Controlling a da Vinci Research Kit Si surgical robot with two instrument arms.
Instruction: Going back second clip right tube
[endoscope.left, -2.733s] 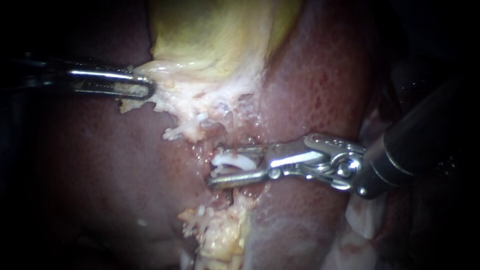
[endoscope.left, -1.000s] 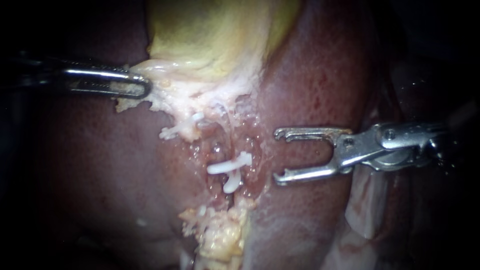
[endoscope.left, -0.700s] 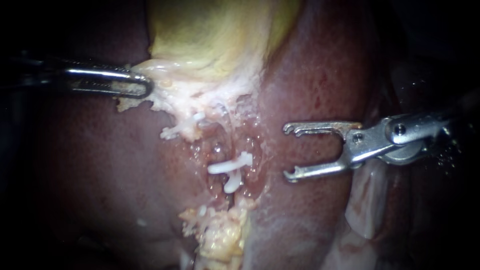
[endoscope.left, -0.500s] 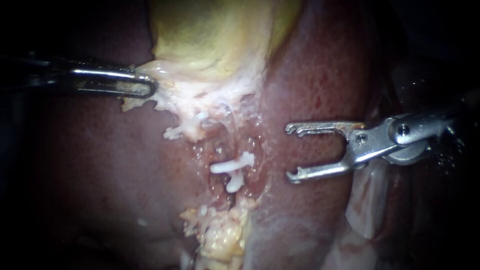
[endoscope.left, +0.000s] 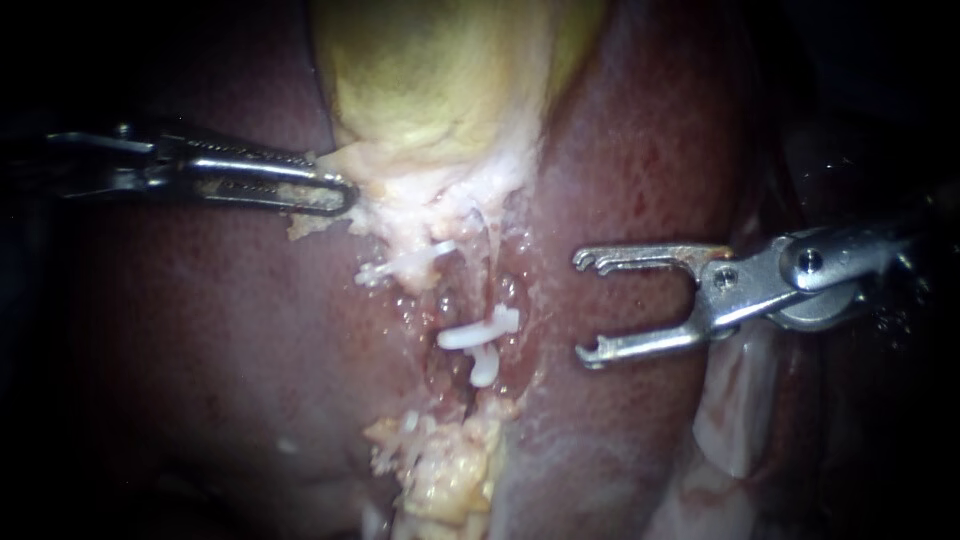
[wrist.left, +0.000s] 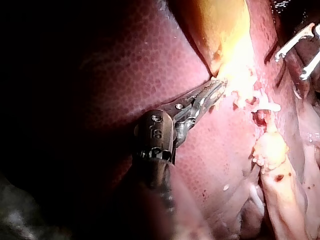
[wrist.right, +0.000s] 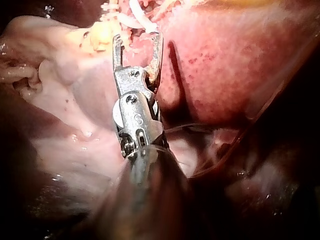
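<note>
Nearest, at the bottom of the endoscope view, a lump of yellow fat (endoscope.left: 440, 470) sits on the liver (endoscope.left: 220, 330), which fills nearly everything I can see. No surface shows under it, and the room around is just darkness. Pale, wet tissue (endoscope.left: 730, 420) lies off to the lower right.

Just past the fat, a raw wet groove (endoscope.left: 440, 300) holds two white clips (endoscope.left: 478, 335), one across and one angled below it, touching each other. What they clamp is hidden, so I cannot say which tube it is. Another white clip (endoscope.left: 405, 265) lies a little farther up, at the frayed pale edge.

The right instrument (endoscope.left: 580, 306) hangs beside the pair, clear of them, its claw spread wide and empty, the tips pointing at the groove.

Farther back, the left instrument (endoscope.left: 340, 195) has its claw closed flat on the pale fringe of the gallbladder (endoscope.left: 440, 80), which rises yellow-green behind.
</note>
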